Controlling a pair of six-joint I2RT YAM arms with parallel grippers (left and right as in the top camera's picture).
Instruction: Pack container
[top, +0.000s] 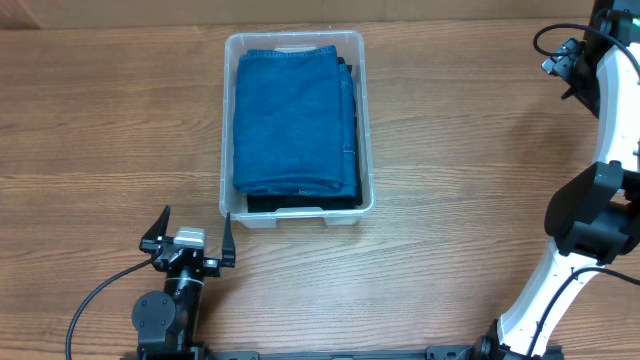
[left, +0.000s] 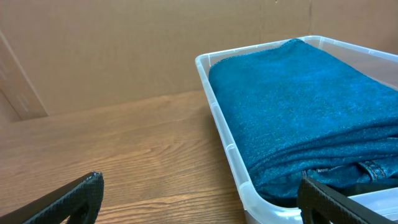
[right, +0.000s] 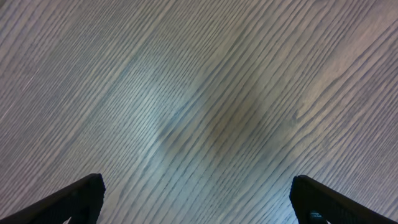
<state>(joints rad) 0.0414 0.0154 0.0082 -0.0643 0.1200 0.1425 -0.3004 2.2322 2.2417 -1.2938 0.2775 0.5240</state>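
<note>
Black-fingered left tool (top: 196, 212), white right arm (top: 612, 85)

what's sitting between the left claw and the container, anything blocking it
Nothing visible. The left claw hangs open just off the near left corner of the container, with only bare wooden table between them. The container already holds a folded blue cloth.

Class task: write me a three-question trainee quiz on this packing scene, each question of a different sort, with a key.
1. True or false: the folded blue cloth lies inside the clear container.
2. The left gripper is: A open, empty, outside the container; B shut on the cloth; C inside the container.
3. Fill in: the right gripper hangs open over bare ____.
Key: 1 true; 2 A; 3 table.
</note>
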